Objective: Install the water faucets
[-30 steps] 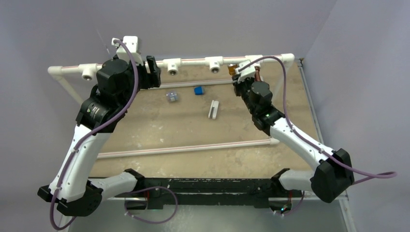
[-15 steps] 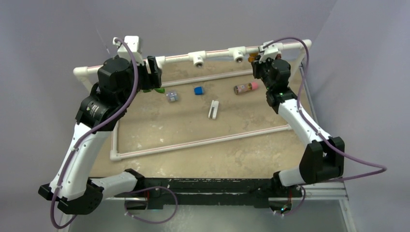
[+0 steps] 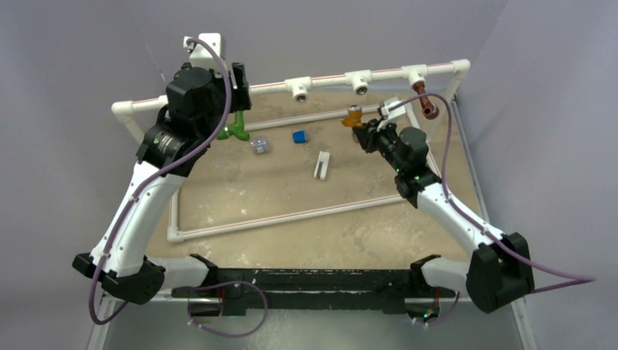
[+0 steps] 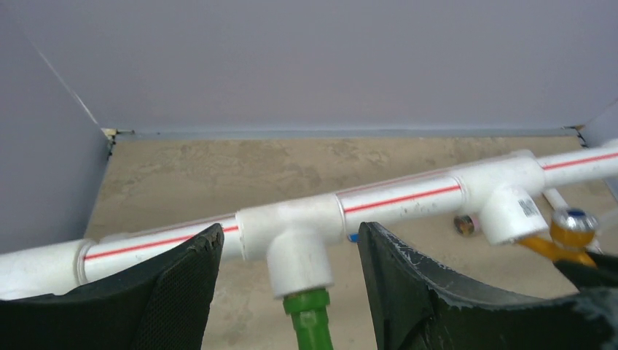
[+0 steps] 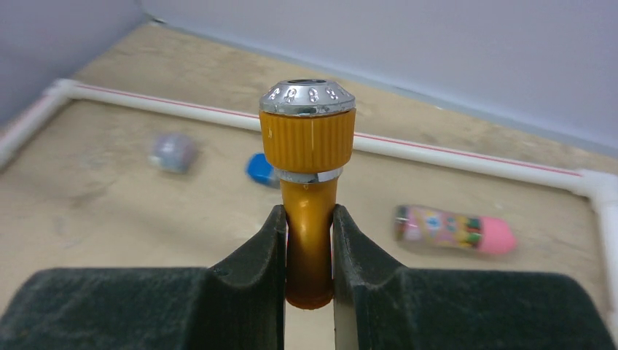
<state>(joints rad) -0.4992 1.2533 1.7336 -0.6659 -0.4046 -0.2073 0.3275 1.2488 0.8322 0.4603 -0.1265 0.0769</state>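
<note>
A tee label cannot be read. Three are counted: green faucet, brown faucet, and orange faucet, held by the right end effector. The left end effector is wide.

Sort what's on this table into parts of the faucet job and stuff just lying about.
Job: green faucet, in a tee socket; orange faucet, held by the right gripper; dark brown faucet, fitted at far right; white pipe frame.
Lying about: blue block; small grey block; white clip; pink-and-brown cylinder.

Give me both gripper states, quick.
Left gripper: open, with the green faucet between its fingers, not gripped.
Right gripper: shut on the orange faucet.
</note>
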